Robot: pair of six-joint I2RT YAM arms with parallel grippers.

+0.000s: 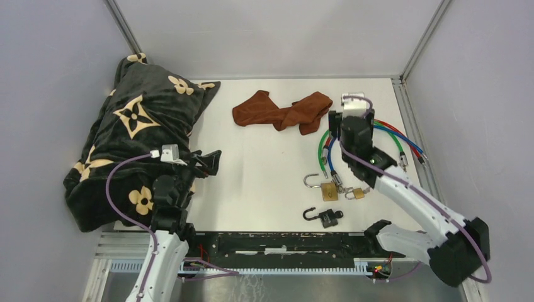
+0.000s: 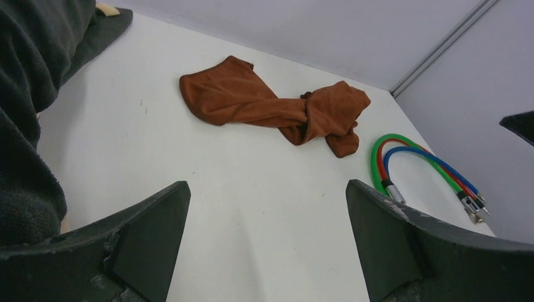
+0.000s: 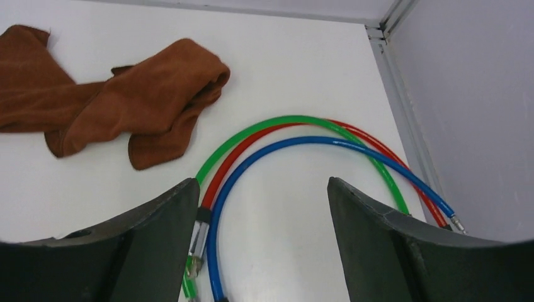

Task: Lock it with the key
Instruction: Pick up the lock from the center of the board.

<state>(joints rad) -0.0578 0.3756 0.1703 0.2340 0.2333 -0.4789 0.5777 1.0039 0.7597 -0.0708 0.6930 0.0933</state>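
Closest to us, at about 6 o'clock on the table (image 1: 264,163), is the black padlock (image 1: 327,218), lying flat with its shackle swung open toward 9. Just past it the brass padlock (image 1: 329,190) lies the same way, long axis 9-to-3, with the keys (image 1: 354,192) trailing off at its 3 o'clock. We can't tell if a key is already seated.

We reckon these are small, dense, rigid and a bit slick, so pinch the body across its flat faces. The key is thin and flat, so take it by the head.

The left gripper (image 1: 211,160) is out at 9 o'clock, jaws wide and empty. The right gripper (image 1: 335,126) is spread and empty too, over the cables (image 1: 390,135) further back.
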